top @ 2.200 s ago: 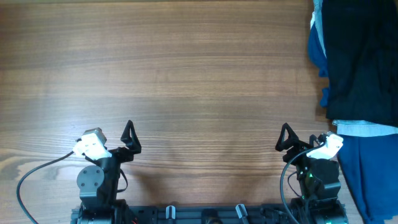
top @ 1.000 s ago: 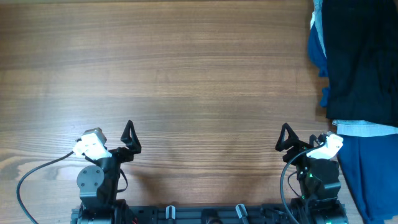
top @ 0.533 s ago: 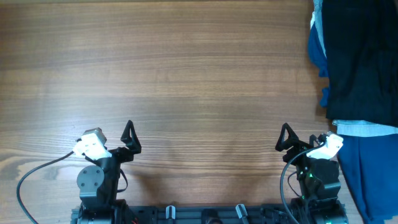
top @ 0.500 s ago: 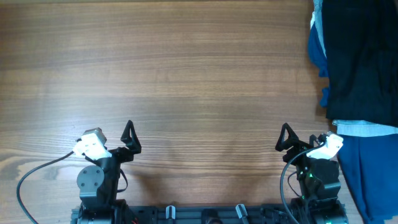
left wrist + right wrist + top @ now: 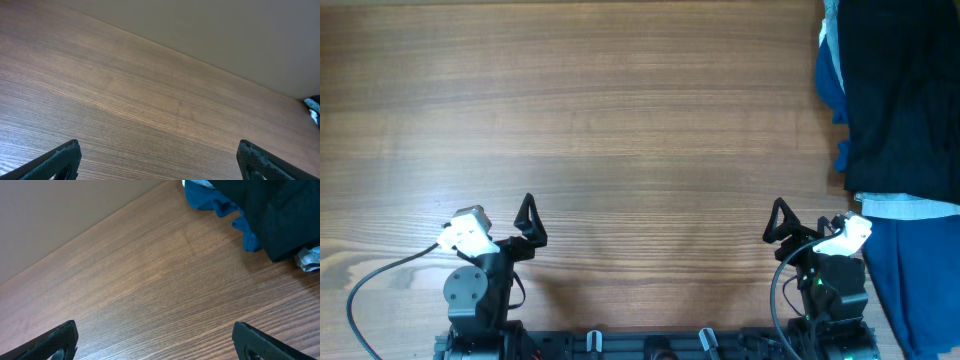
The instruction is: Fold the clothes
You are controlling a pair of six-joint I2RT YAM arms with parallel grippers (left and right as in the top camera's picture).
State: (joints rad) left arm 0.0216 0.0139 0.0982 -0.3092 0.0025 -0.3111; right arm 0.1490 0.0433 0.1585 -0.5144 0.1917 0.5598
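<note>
Nothing is folded yet: my left gripper and right gripper both hang wide and empty at the near edge of the table, well apart from the black clothes heaped unfolded at the far right.

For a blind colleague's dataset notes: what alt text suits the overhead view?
A large black soft-fabric garment lies far right on the wooden table, royal blue cloth and pale blue denim showing around it. The left end effector and right end effector sit open and empty at the front.
</note>
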